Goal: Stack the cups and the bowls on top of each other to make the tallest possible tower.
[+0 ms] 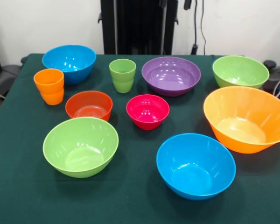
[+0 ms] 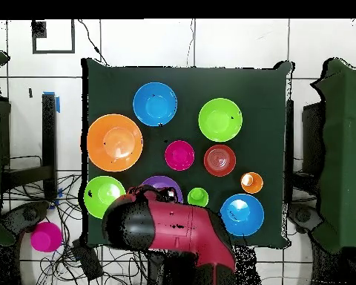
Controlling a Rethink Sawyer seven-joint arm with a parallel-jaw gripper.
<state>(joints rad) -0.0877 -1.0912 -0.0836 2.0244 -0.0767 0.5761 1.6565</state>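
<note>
1. Ten pieces stand mouth-up on the green bench (image 1: 130, 205), each on its own, none touching another.
2. In the front view, the far row runs from left to right: a blue bowl (image 1: 69, 63), the light green cup (image 1: 122, 74), the purple bowl (image 1: 171, 75) and a lime green bowl (image 1: 240, 71).
3. The orange cup (image 1: 49, 86) stands just in front of that far blue bowl, near the bench's left edge.
4. In the middle sit the two small bowls: the red-orange bowl (image 1: 89, 106) on the left and the pink bowl (image 1: 148, 111) on the right, near each other but apart.
5. The large orange bowl (image 1: 245, 119) sits at the right edge, in front of the far lime green bowl.
6. In the front row are a second lime green bowl (image 1: 80, 146) on the left and a second blue bowl (image 1: 195, 165) on the right, well apart.
7. No tower stands; every cup and bowl rests on the cloth.
8. In the overhead view, the red and black arm (image 2: 173, 230) reaches over the bench's edge and hides part of the purple bowl.
9. The claw is open.
</note>
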